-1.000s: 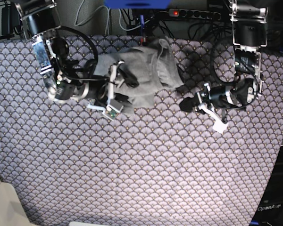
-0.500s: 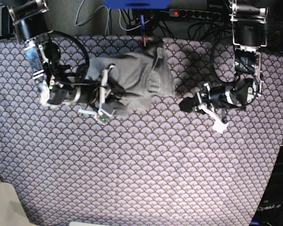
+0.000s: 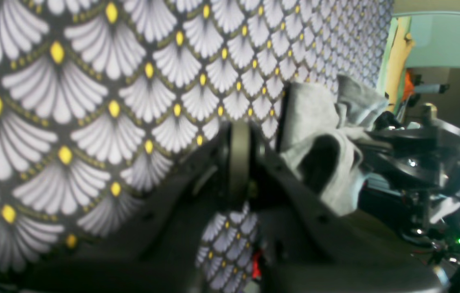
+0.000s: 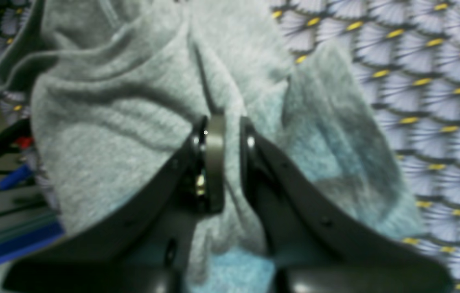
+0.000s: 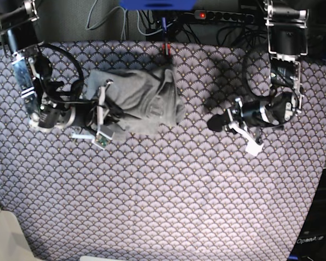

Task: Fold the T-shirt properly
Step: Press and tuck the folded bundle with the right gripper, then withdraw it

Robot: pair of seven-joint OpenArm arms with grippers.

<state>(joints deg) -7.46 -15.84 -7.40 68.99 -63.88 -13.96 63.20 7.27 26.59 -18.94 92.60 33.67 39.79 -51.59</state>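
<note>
Two black end effectors work over a counter draped in purple fan-scale patterned cloth (image 5: 168, 206). Right end effector (image 4: 220, 122) pinches the bunched light grey knit T-shirt (image 5: 144, 103) near the far left corner; left end effector (image 5: 213, 122) hangs closed, empty, well apart.

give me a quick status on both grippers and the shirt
Right gripper shut on the T-shirt, bunched on the patterned cloth. Left gripper shut, empty, apart from it. Nothing in the way.

I count one grey T-shirt (image 5: 144, 100), one patterned cloth (image 5: 168, 196) covering the table, two arms, each with one tool: the right tool (image 5: 110, 106) and the left tool (image 5: 213, 122).
</note>
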